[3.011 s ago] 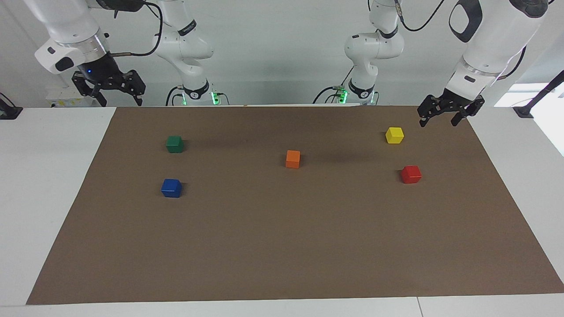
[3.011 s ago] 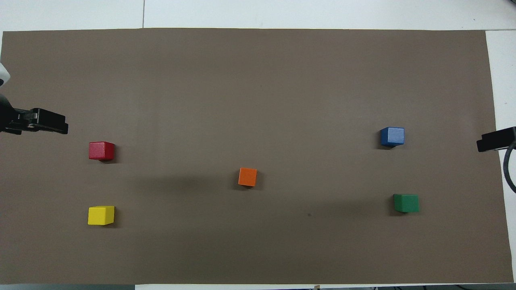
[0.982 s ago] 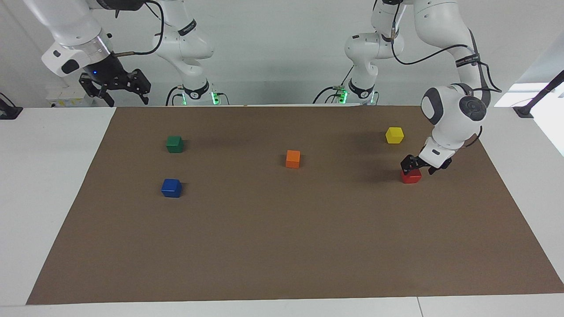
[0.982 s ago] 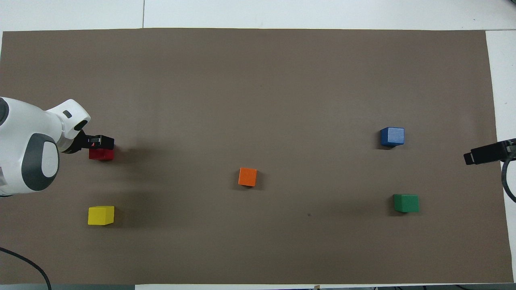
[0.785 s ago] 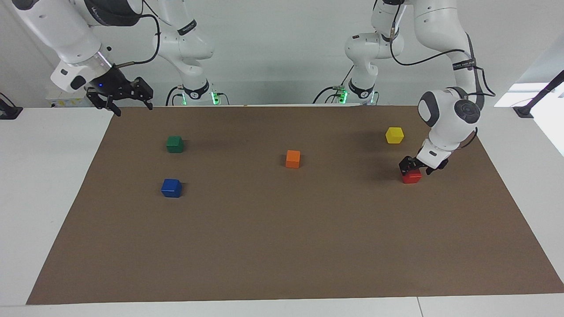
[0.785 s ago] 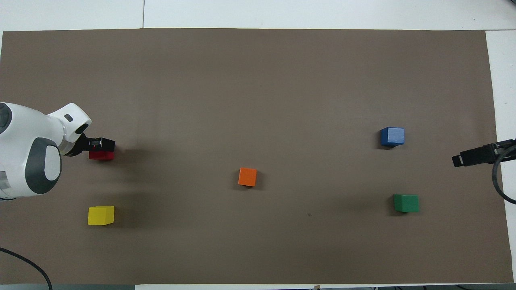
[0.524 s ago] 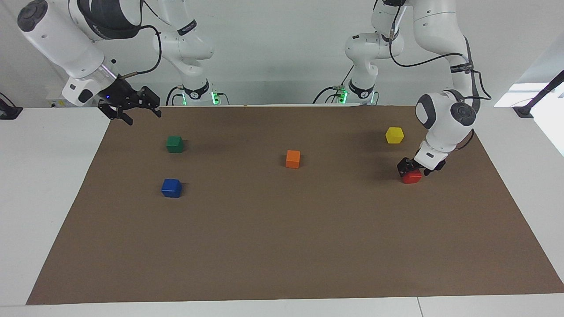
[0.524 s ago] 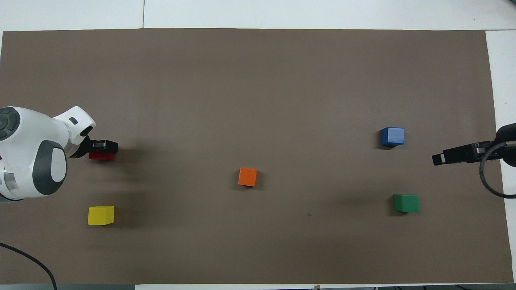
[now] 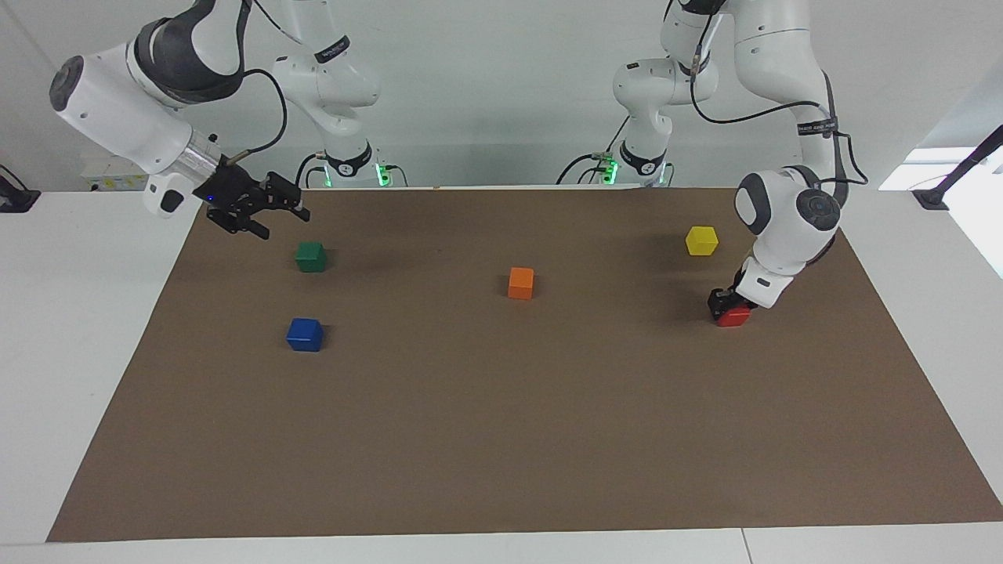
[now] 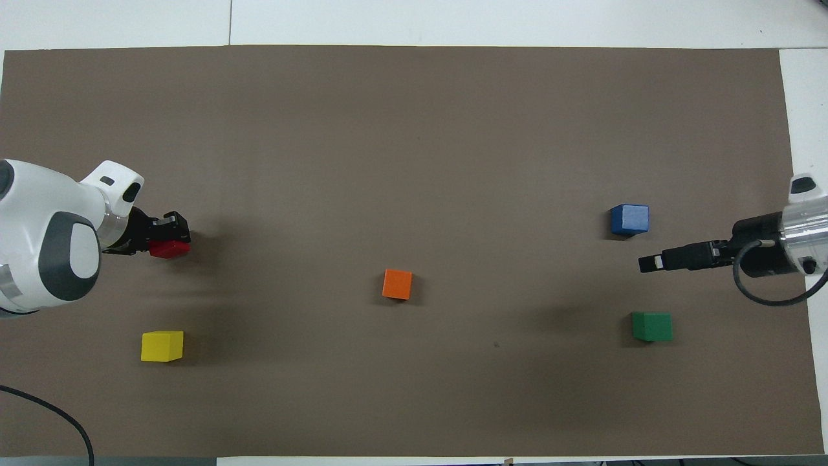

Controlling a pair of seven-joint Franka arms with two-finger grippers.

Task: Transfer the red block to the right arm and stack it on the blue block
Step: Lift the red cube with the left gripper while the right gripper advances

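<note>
- At the left arm's end of the mat (image 9: 501,439): red block (image 9: 735,316), a small matte cube with sharp edges, pinched low between the closed fingers of the left gripper (image 9: 727,307); whether it has left the mat cannot be told.
- Left gripper: black, two-fingered, on a white jointed arm, tipped steeply down onto the cube.
- Right gripper (image 9: 276,210): black, blue light on its body, fingers spread wide and empty, held in the air over the mat near the green block (image 9: 310,256).
- Deciding relation, as judged: the red cube lies well apart from the right gripper, along the table's length; the left arm alone has it in reach, so a carry toward the middle comes first.
- Blue block (image 9: 305,334): same cube form, flat top bare, well below and apart from the right gripper.
- Orange block (image 9: 520,283): about midway between the two grippers.
- Yellow block (image 9: 701,240): near the left gripper, untouched.
- Mat: plain brown sheet, dull, flat.
</note>
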